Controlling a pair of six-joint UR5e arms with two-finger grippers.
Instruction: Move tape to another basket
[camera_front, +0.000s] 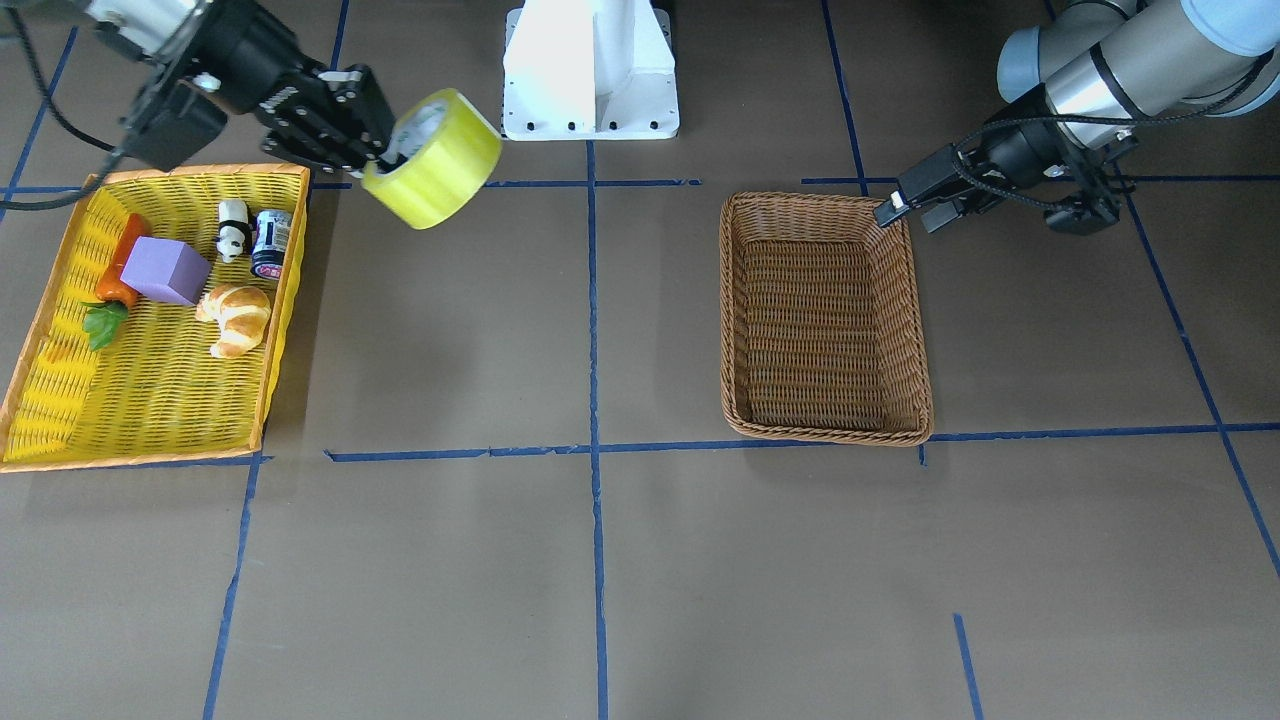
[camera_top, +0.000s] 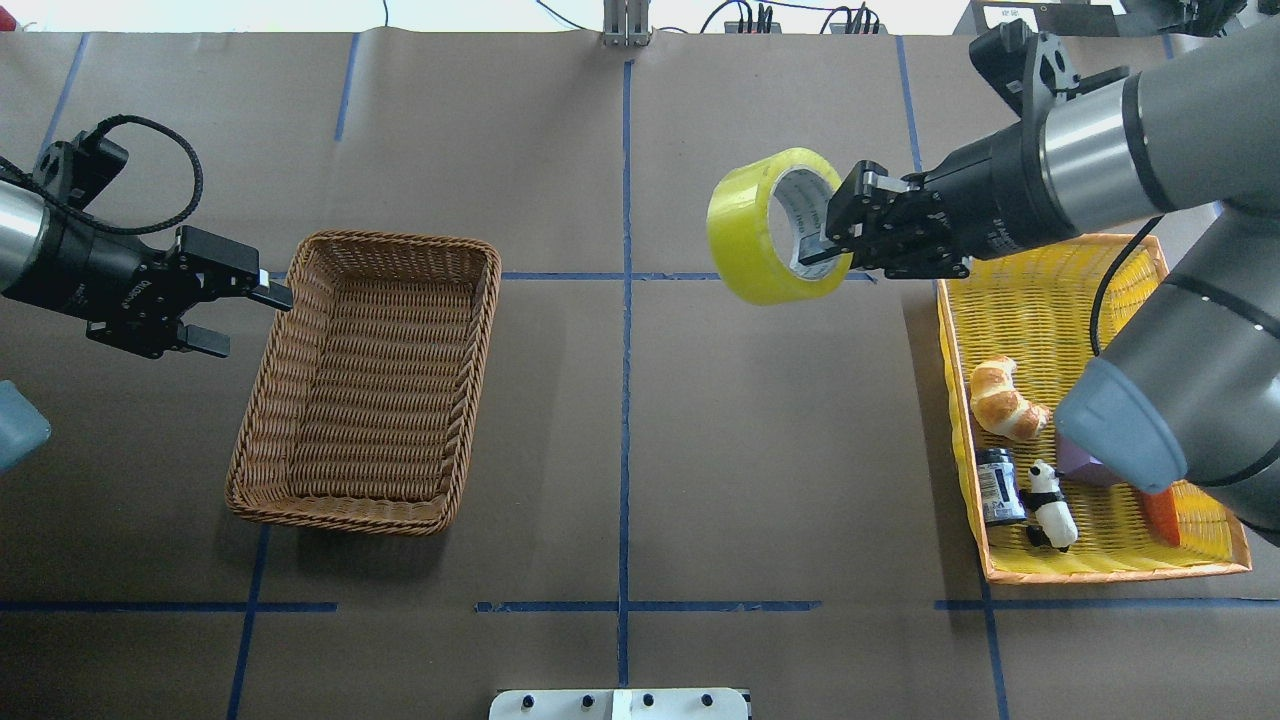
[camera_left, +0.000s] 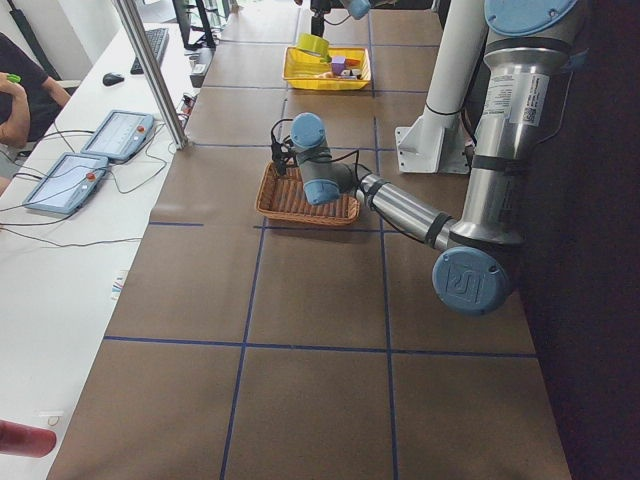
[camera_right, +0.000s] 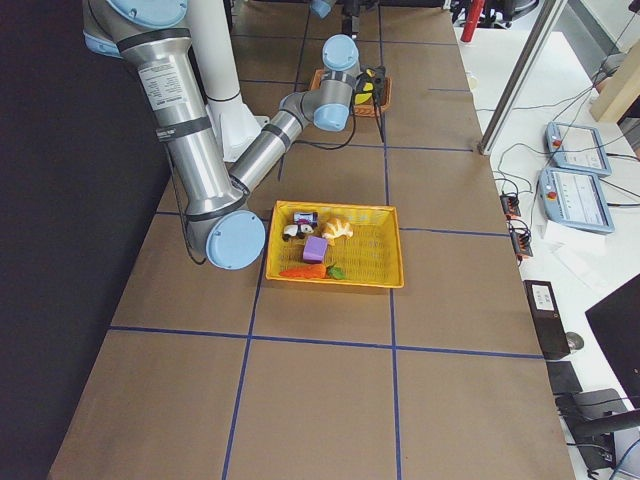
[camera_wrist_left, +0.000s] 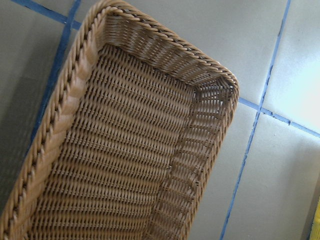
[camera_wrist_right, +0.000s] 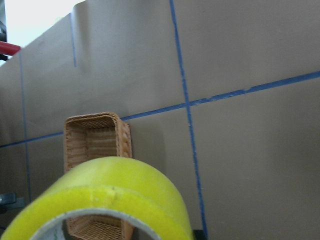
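The yellow tape roll (camera_top: 752, 232) with a white core hangs in the air over the table, between the two baskets and just beyond the yellow tray's corner. My right gripper (camera_top: 826, 242) is shut on the roll's wall, one finger inside the core. The roll also shows in the front view (camera_front: 440, 165) and fills the bottom of the right wrist view (camera_wrist_right: 115, 190). The brown wicker basket (camera_top: 340, 515) sits empty on the left side; it also shows in the front view (camera_front: 830, 430) and the left wrist view (camera_wrist_left: 165, 42). My left gripper (camera_top: 245, 318) is open and empty beside the basket's outer rim.
The yellow tray with an orange rim (camera_top: 1050, 290) holds a croissant (camera_top: 1005, 400), a small can (camera_top: 997, 485), a panda figure (camera_top: 1050, 505), a carrot (camera_front: 120, 275) and a purple block (camera_front: 165, 270). The white robot base (camera_front: 590, 70) stands mid-table at the robot's edge.
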